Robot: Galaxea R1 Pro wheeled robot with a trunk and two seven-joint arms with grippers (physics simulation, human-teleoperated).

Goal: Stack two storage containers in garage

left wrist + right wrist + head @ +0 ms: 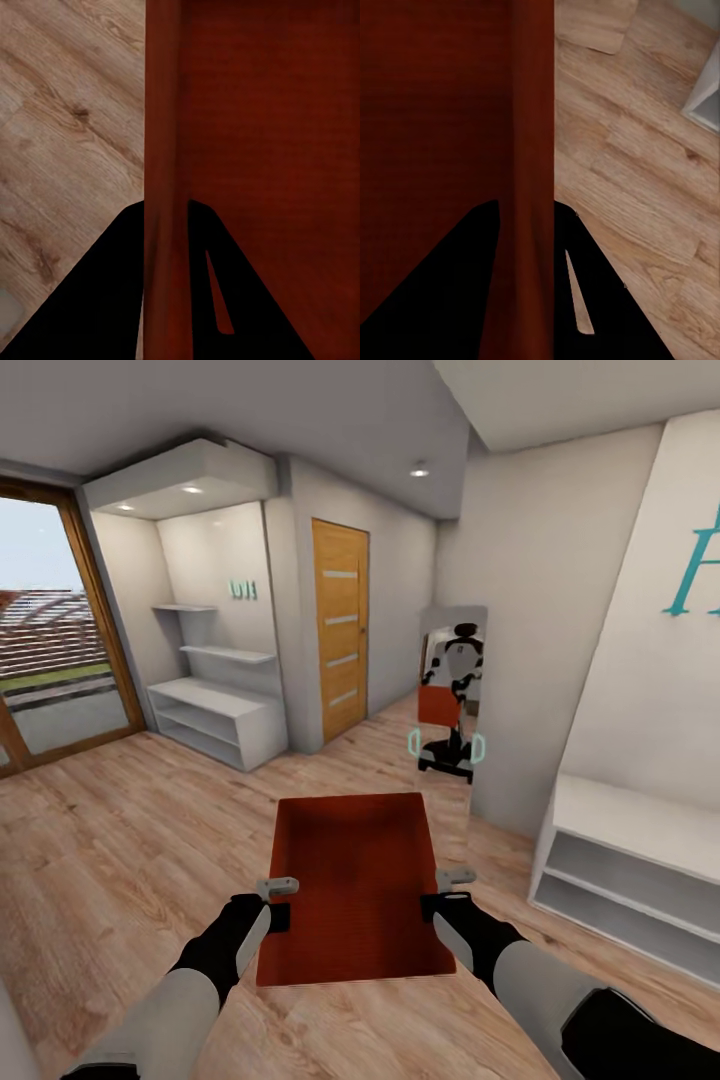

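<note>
You're in the carry leg right now: one storage container (355,885) is up off the wood plank floor (130,840), held between both arms, with the left gripper (277,901) clamped over its left wall and the right gripper (446,893) clamped over its right wall. Both wrist views back that up, since in each one the red wall (165,187) runs straight down between the two dark fingers (112,300), one finger inside the bin and one outside. Same deal on the right, with the wall (531,165) pinched between the fingers (600,300). So the bin sits directly between your two grippers, open top facing up and roughly level (it looks empty from the head view). My guess is the next move is all base driving: the orange-brown door (340,625) with frosted strips sits ahead of the grippers and a bit to the left, and if that leads to the garage you need to roll toward it while keeping both clamps steady so the bin doesn't twist. The mirror (450,705) just ahead of the right gripper reflects the robot with the bin. Hard to judge: what's behind that door, whether it's shut tight, and how deep each finger bites on the walls.
</note>
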